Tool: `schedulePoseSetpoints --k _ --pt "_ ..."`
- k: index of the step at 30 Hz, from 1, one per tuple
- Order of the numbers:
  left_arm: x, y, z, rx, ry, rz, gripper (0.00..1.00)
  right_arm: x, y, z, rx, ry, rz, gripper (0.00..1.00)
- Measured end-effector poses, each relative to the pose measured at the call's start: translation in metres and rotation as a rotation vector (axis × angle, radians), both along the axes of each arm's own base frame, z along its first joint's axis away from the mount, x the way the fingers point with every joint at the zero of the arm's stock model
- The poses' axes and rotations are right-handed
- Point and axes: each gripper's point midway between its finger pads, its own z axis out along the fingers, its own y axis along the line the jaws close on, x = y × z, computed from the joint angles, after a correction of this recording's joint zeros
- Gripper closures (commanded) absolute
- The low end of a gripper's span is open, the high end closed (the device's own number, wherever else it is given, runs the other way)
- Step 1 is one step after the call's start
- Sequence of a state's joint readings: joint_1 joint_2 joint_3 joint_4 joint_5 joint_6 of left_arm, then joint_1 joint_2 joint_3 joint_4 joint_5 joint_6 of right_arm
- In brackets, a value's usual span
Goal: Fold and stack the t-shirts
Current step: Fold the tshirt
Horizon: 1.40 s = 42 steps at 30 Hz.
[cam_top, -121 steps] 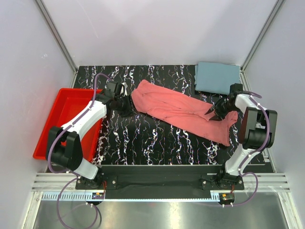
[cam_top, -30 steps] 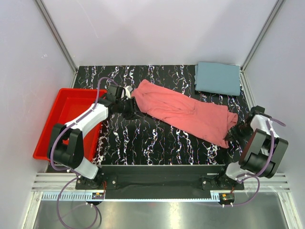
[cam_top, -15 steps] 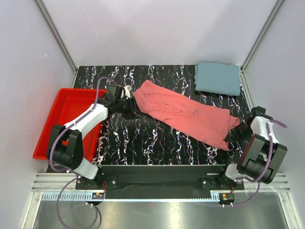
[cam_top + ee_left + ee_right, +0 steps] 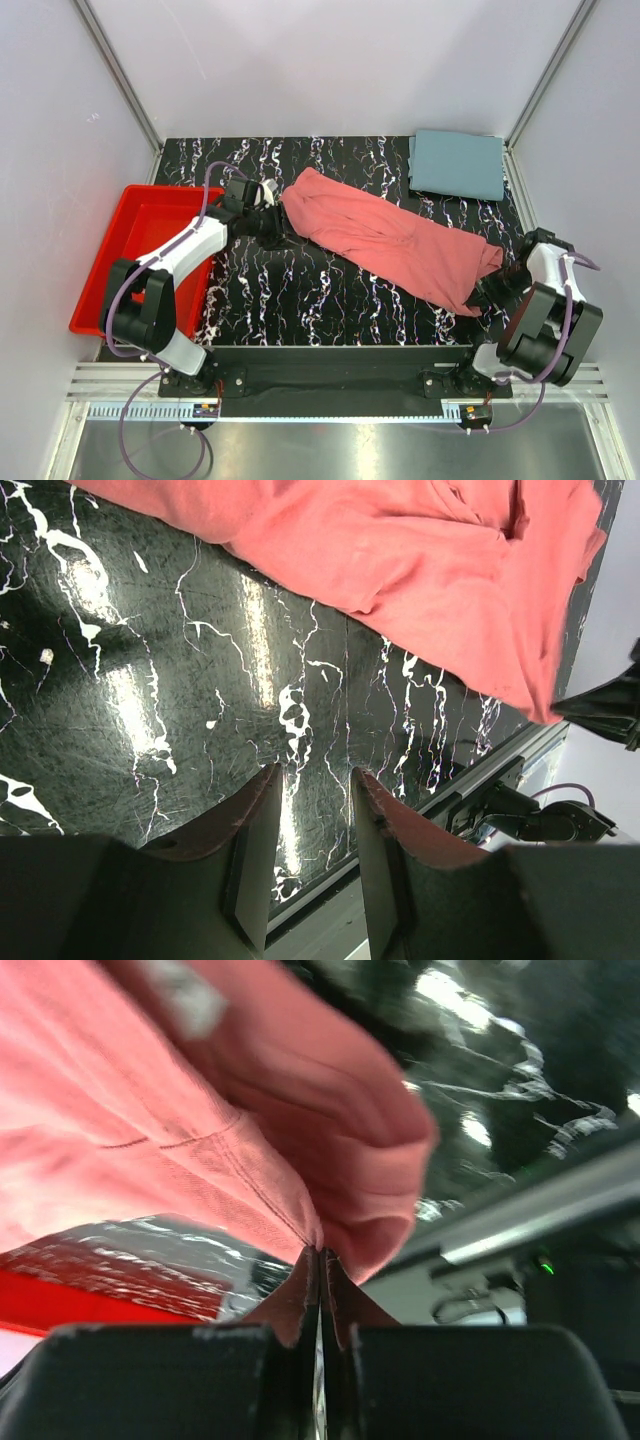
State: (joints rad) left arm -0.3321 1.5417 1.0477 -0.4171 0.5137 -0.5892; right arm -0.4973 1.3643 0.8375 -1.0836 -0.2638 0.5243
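The salmon-pink t-shirt [image 4: 390, 238] is soft, matt knitted cloth, creased, and its stitched hem shows plainly in the right wrist view. At one o'clock the grey-blue t-shirt [image 4: 457, 163] is the same matt cloth, lying smoother. The tabletop [image 4: 300, 290] is glossy black with white marble veining, and throws bright glare in the left wrist view. At nine o'clock the tray [image 4: 130, 230] is shiny red plastic. The left arm's shell [image 4: 190, 245] is smooth white plastic; the left gripper [image 4: 312, 860] has dull, dark fingers [image 4: 250, 870]. At six o'clock the metal sheet [image 4: 330, 445] has a brushed sheen.
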Motion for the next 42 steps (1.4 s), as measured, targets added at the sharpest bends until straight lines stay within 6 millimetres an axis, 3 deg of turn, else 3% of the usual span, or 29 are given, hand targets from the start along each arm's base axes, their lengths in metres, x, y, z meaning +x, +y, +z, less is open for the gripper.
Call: schedulePoseSetpoints --k 4,8,14,15,20,25,29,34,42 --pt "0.0 0.0 0.0 -0.002 0.002 0.004 0.61 -0.013 -0.003 -0.01 0.005 0.139 -0.015 0.99" --pt "0.004 -0.002 0.0 0.001 0.01 0.003 0.61 -0.018 -0.012 -0.014 -0.031 0.224 -0.041 0.67" --pt "0.021 -0.011 0.005 0.001 -0.006 -0.007 0.59 -0.009 -0.027 -0.014 -0.079 0.234 -0.019 0.51" --pt "0.024 -0.012 0.006 0.004 -0.012 -0.008 0.59 -0.003 -0.032 -0.012 -0.093 0.217 -0.011 0.44" --pt "0.043 -0.016 0.009 0.025 -0.037 -0.018 0.58 0.037 -0.057 0.009 -0.178 0.075 0.01 0.4" --pt "0.078 -0.022 -0.005 0.081 -0.033 -0.01 0.58 0.09 -0.081 0.024 -0.234 -0.086 0.014 0.36" --pt "0.105 -0.022 -0.032 0.166 -0.016 0.024 0.57 0.111 -0.084 0.004 -0.203 -0.104 0.021 0.35" --pt "0.12 -0.008 -0.069 0.312 0.043 0.092 0.55 0.121 -0.079 -0.022 -0.172 -0.086 0.043 0.34" --pt "0.127 0.02 -0.093 0.498 0.122 0.181 0.54 0.143 -0.065 -0.04 -0.197 -0.059 0.153 0.34"
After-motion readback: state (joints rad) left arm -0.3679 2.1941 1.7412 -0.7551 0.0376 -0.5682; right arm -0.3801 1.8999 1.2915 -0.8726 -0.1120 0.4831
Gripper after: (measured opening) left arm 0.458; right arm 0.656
